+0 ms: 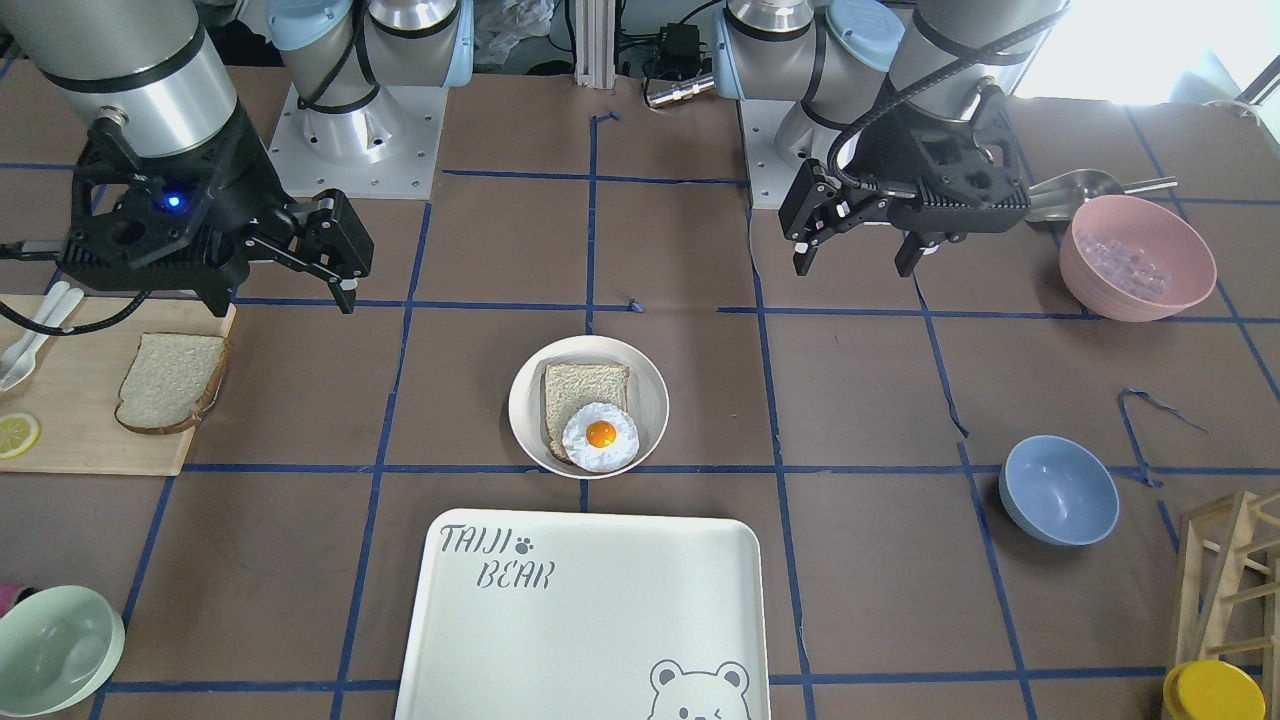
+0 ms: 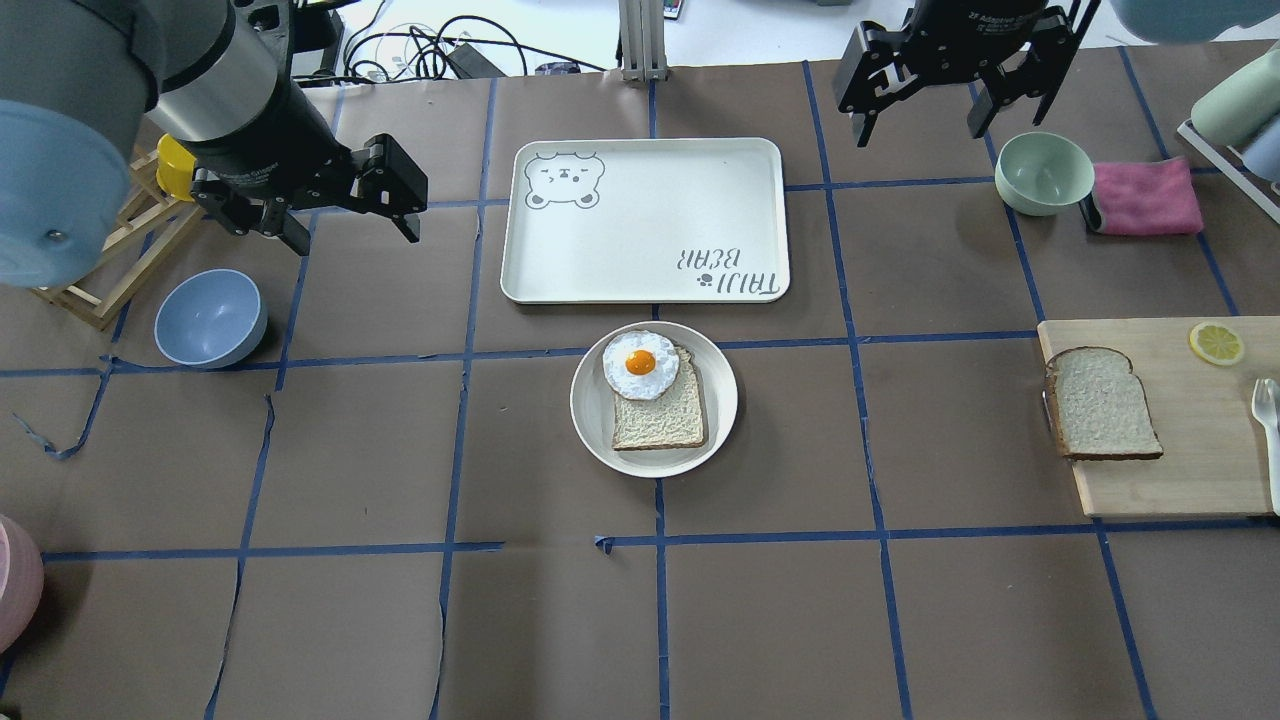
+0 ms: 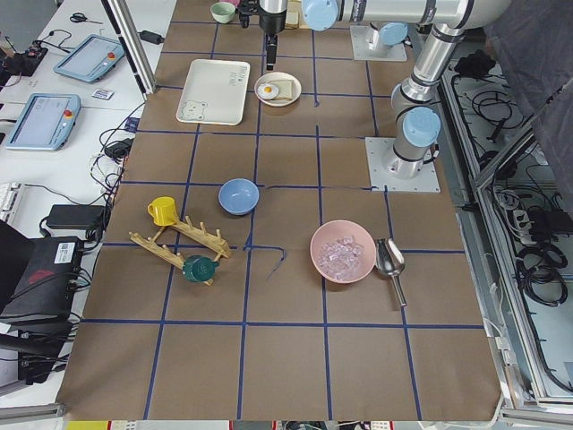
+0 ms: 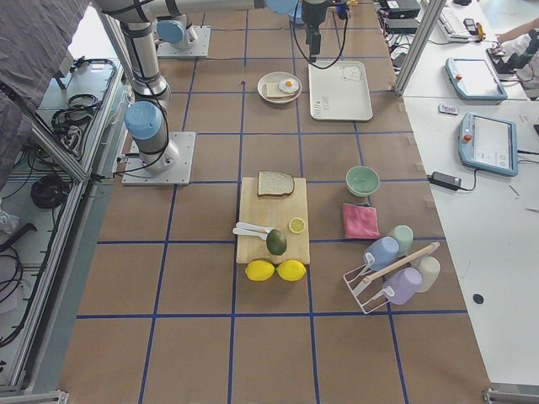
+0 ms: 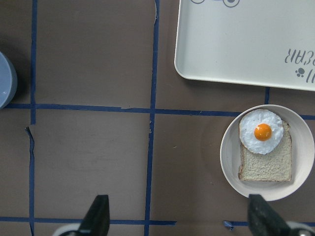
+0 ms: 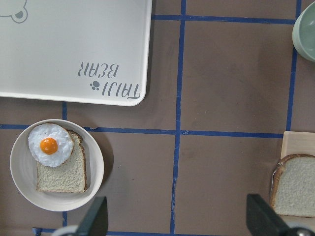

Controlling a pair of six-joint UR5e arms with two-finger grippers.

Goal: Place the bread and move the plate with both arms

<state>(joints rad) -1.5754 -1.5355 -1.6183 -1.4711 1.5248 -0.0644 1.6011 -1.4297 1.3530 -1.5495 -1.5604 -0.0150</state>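
Observation:
The bread (image 2: pixel 1100 402), a pale slice with a dark crust, lies on a wooden cutting board (image 2: pixel 1200 460) on my right; it also shows in the front view (image 1: pixel 170 382) and the right wrist view (image 6: pixel 295 187). The cream-white plate (image 2: pixel 592 400) sits mid-table and holds a tan toast slice (image 2: pixel 660 420) topped with a fried egg (image 2: pixel 640 364). The plate also shows in the front view (image 1: pixel 650 400) and the left wrist view (image 5: pixel 229 157). My left gripper (image 2: pixel 355 240) hovers open and empty, far left of the plate. My right gripper (image 2: pixel 918 135) hovers open and empty, between the plate and the bread.
A white bear-print tray (image 2: pixel 640 220) lies just beyond the plate. A blue bowl (image 2: pixel 210 318) and a wooden rack (image 2: pixel 110 270) are at the left. A green bowl (image 2: pixel 1045 172), a pink cloth (image 2: pixel 1145 197) and a lemon slice (image 2: pixel 1216 343) are at the right. A pink bowl (image 1: pixel 1137 257) is near my left arm's base.

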